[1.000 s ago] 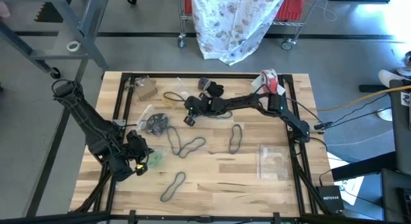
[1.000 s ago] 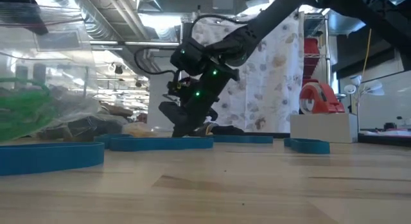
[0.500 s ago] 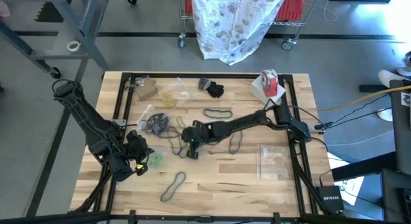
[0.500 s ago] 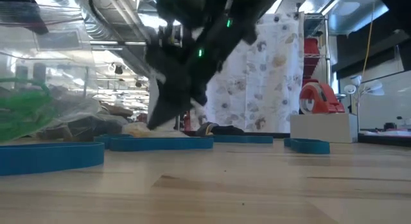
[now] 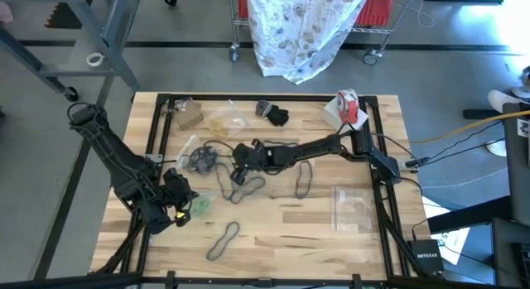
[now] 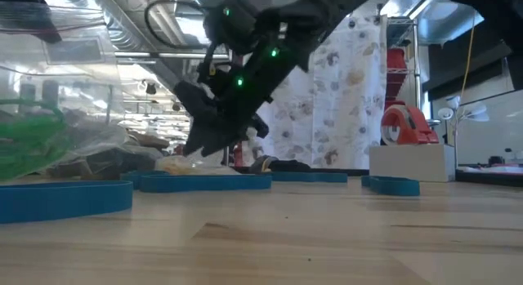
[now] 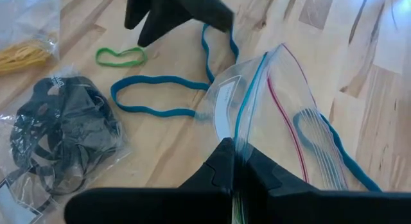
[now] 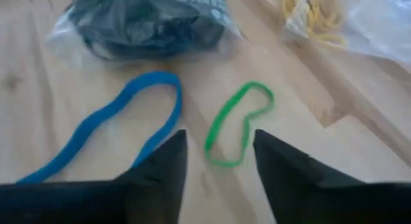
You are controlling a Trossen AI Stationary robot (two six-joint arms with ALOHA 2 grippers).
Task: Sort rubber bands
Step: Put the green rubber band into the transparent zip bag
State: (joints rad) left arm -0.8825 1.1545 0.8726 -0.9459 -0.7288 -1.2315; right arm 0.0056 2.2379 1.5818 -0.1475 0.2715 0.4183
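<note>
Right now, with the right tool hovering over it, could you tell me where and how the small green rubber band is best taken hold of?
The green rubber band lies flat on the bare wood as a narrow, pinched loop. The right tool is open, one finger either side of the loop's near end. I would come straight down from above and close across that narrow end, clear of the blue rubber band beside it.

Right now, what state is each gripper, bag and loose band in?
Right gripper: open, above the small green rubber band.
Left gripper: shut on the clear zip bag, whose mouth is open.
Small green rubber band: loose, flat on the table.
Long teal-blue rubber band: loose, flat.
Clear bag of black bands: lying on the table.
</note>
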